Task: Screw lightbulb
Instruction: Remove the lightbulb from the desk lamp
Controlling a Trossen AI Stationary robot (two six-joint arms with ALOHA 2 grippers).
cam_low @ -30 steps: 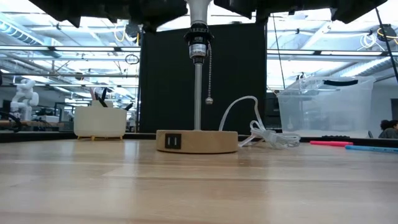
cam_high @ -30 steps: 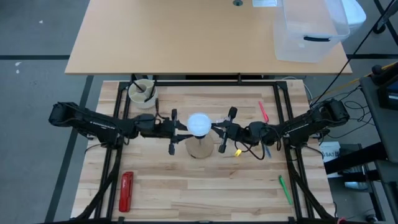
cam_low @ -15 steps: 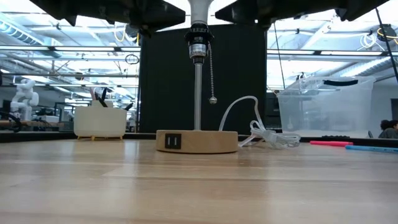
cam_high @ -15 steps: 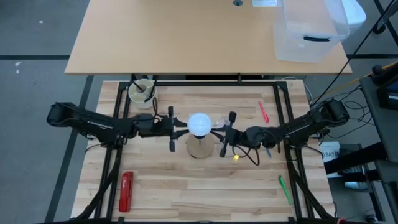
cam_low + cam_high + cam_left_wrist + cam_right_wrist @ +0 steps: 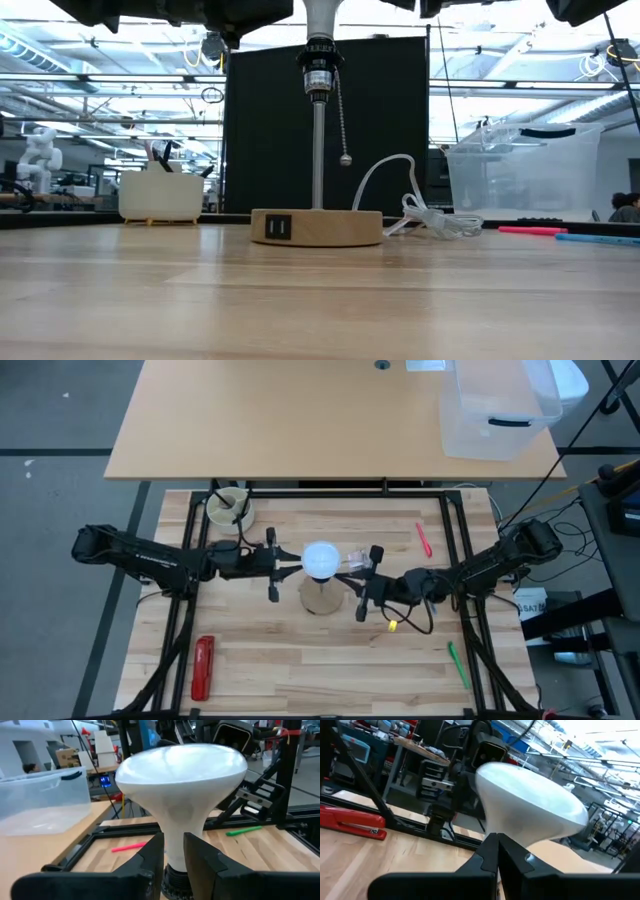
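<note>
Lightbulb: the white lightbulb [image 5: 320, 559] sits dome up in the black socket [image 5: 318, 72] at the top of the lamp's thin metal pole [image 5: 318, 150], directly above the round wooden lamp base [image 5: 316, 227].
Left gripper: the left gripper [image 5: 173, 854] is at the bulb's narrow neck, just above the socket; its two dark fingers [image 5: 150, 857] stand slightly apart with the neck just beyond their tips.
Right gripper: the right gripper [image 5: 497, 851] is just beside the bulb on the opposite side, below the dome; its fingers are pressed together with nothing between them.
Pull chain: a beaded pull chain [image 5: 341, 120] hangs from the socket beside the pole.
Cable: a white cable [image 5: 415, 205] coils on the table by the lamp base.
</note>
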